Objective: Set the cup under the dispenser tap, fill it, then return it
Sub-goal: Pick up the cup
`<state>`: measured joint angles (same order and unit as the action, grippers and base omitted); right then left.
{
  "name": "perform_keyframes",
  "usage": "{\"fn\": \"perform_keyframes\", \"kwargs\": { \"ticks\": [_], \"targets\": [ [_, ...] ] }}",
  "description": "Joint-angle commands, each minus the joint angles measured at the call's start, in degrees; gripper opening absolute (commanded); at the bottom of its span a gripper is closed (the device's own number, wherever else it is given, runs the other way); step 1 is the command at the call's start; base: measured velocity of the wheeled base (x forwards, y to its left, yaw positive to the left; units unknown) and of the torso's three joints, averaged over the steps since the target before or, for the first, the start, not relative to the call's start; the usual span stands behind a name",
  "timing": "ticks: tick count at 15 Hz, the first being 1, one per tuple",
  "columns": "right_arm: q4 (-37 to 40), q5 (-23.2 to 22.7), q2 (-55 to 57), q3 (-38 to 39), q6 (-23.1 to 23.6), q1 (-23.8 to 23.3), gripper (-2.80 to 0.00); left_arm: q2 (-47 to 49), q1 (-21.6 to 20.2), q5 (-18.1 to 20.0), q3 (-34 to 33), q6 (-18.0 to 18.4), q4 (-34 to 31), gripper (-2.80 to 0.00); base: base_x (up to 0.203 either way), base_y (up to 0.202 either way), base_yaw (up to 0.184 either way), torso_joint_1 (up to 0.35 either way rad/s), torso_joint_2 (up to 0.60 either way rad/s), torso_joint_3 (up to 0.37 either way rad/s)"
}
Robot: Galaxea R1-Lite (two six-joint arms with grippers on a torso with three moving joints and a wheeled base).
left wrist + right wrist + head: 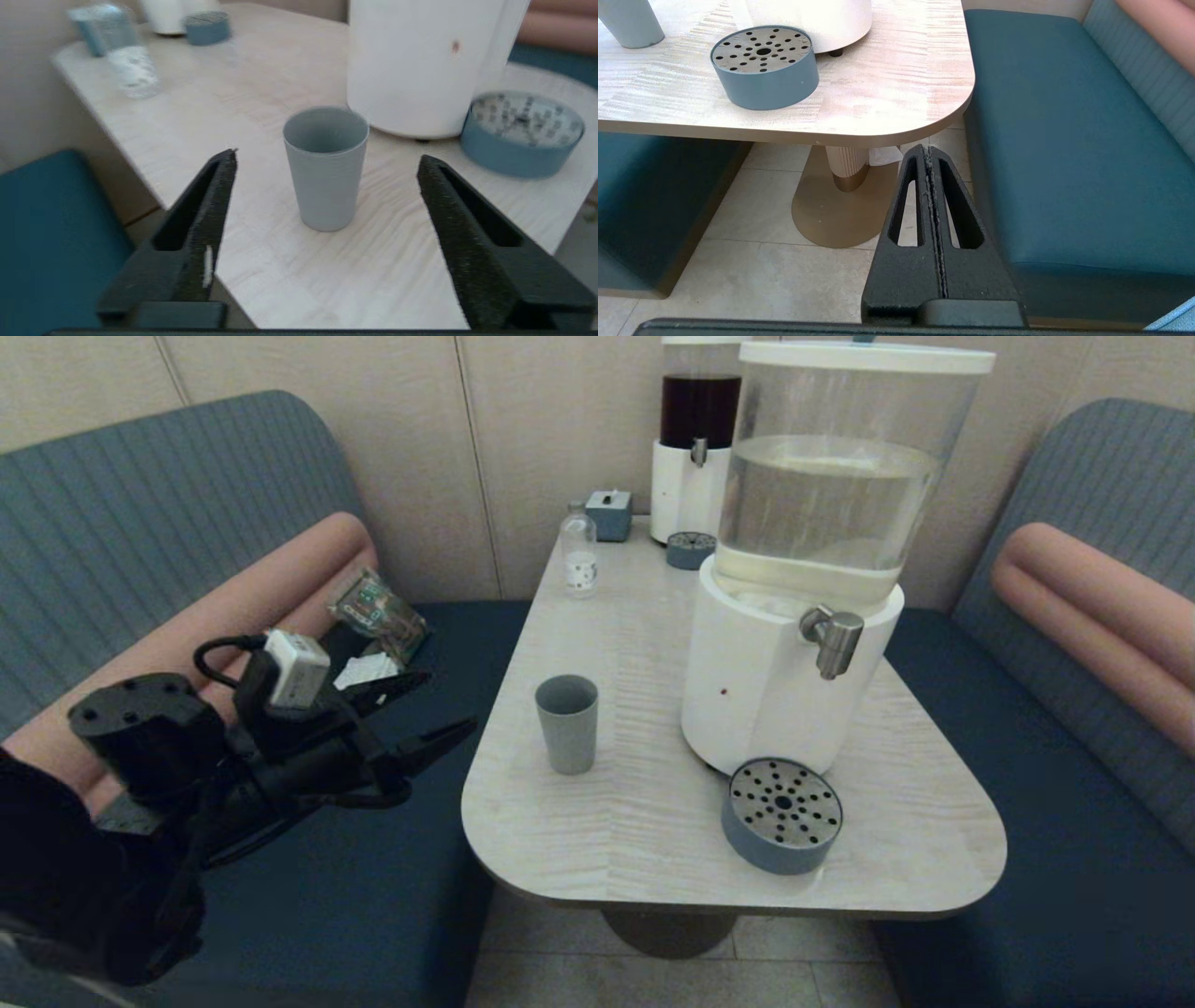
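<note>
Cup (567, 722) upright on table (653, 840), left of the big dispenser, not yet under tap (831, 637). Left gripper (327, 158) nearer, fingers spread wide, off the table's left edge, cup straight ahead between them. Right gripper (928, 151) pinched closed, parked low.

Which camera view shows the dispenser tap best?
The head view: the dispenser tap appears whole there, a silver spout above the round drain tray. The left wrist view shows only the dispenser's white base, without the tap. The right wrist view likewise shows no tap.
</note>
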<state>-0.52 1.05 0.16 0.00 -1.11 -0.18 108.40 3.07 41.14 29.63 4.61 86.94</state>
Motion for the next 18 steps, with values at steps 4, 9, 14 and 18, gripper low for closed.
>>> {"fn": "perform_keyframes", "kwargs": {
  "ticks": [4,9,14,18],
  "targets": [
    [-0.1,0.0,0.0,0.0,0.0,0.0,-2.8,12.7,0.0,5.8,10.0,1.8,0.7,0.0,0.0,0.0,0.0,0.0,0.0,0.0],
    [-0.1,0.0,0.0,0.0,0.0,0.0,-2.8,20.1,0.1,6.7,16.7,2.1,0.7,0.0,0.0,0.0,0.0,0.0,0.0,0.0],
    [0.0,0.0,0.0,0.0,0.0,0.0,-2.8,25.2,1.1,9.4,19.3,1.6,0.7,0.0,0.0,0.0,0.0,0.0,0.0,0.0],
    [-0.1,0.0,0.0,0.0,0.0,0.0,-2.8,29.0,3.3,9.6,24.1,1.2,0.7,0.0,0.0,0.0,0.0,0.0,0.0,0.0]
  ]
}}
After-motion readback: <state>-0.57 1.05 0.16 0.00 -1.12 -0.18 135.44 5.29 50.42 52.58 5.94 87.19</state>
